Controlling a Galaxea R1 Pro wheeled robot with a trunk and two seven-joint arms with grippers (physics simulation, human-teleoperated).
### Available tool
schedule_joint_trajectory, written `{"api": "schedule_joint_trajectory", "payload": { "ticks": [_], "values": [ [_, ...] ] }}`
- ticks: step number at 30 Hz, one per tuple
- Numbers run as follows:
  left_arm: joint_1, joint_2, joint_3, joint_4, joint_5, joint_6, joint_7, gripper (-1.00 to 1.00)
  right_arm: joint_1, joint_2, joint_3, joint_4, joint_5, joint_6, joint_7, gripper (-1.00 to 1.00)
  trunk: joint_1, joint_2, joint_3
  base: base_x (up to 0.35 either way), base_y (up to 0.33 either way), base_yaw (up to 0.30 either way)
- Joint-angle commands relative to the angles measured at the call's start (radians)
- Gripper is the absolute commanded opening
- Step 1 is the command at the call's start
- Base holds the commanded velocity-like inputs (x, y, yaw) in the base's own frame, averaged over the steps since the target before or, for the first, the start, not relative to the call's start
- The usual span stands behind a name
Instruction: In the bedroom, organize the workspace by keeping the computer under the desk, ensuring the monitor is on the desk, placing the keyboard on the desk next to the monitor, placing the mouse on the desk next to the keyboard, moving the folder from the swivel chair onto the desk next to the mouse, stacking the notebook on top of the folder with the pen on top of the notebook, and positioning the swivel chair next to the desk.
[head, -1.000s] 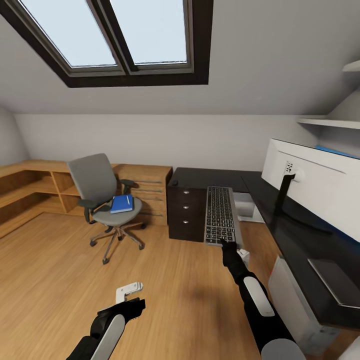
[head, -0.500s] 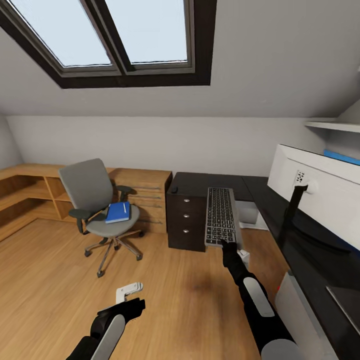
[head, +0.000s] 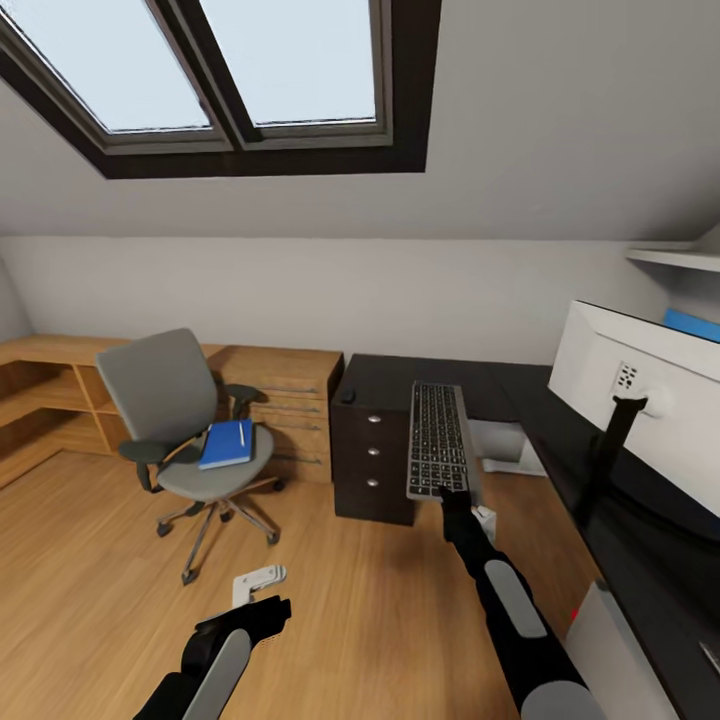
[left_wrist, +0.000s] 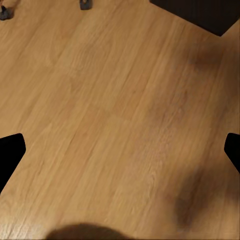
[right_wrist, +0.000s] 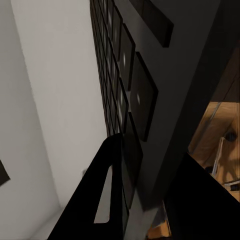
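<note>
Keyboard (head: 437, 439): carried aloft, pinched at its near edge by right gripper (head: 452, 494), for transfer to desk (head: 640, 540) beside monitor (head: 650, 385). Left gripper (head: 258, 590): spread wide, idle over floor (head: 350, 600).

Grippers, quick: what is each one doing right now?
Left gripper: open, empty, over the floor.
Right gripper: closed on the keyboard.

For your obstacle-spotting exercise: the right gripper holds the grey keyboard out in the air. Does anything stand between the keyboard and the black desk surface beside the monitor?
Nothing visible does. The grey keyboard with dark keys, clamped at its near edge by the right gripper, hangs over the floor beside the black desk. The desktop in front of the white monitor looks bare up to its black stand.
</note>
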Motion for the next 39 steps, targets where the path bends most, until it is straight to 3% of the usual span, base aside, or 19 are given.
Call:
{"api": "schedule_joint_trajectory", "payload": {
  "ticks": [1, 8, 12, 29, 39],
  "values": [
    [-0.001, 0.0, -0.004, -0.001, 0.01, 0.001, 0.01, 1.0, -0.001, 0.001, -0.004, 0.01, -0.013, 0.009, 0.008, -1.0, -0.003, 0.007, 0.002, 0.324, 0.0, 0.0],
    [-0.001, 0.001, -0.012, -0.001, 0.009, 0.001, 0.01, 1.0, 0.0, 0.001, 0.0, 0.04, -0.012, 0.006, 0.004, -1.0, -0.03, 0.056, 0.024, 0.324, 0.0, 0.0],
    [-0.001, 0.001, -0.013, -0.001, 0.009, 0.001, 0.01, 1.0, 0.0, 0.001, 0.001, 0.104, -0.005, 0.004, 0.003, -1.0, -0.046, 0.084, 0.037, 0.324, 0.0, 0.0],
    [-0.001, 0.001, -0.016, -0.001, 0.009, 0.001, 0.01, 1.0, 0.0, 0.004, 0.009, 0.11, 0.031, -0.012, 0.033, -1.0, -0.111, 0.203, 0.09, 0.324, 0.0, 0.0],
    [-0.001, 0.001, -0.014, -0.001, 0.01, 0.001, 0.007, 1.0, 0.0, 0.008, 0.008, 0.11, 0.024, -0.013, 0.038, -1.0, -0.111, 0.203, 0.09, 0.084, 0.003, 0.0]
  ]
}}
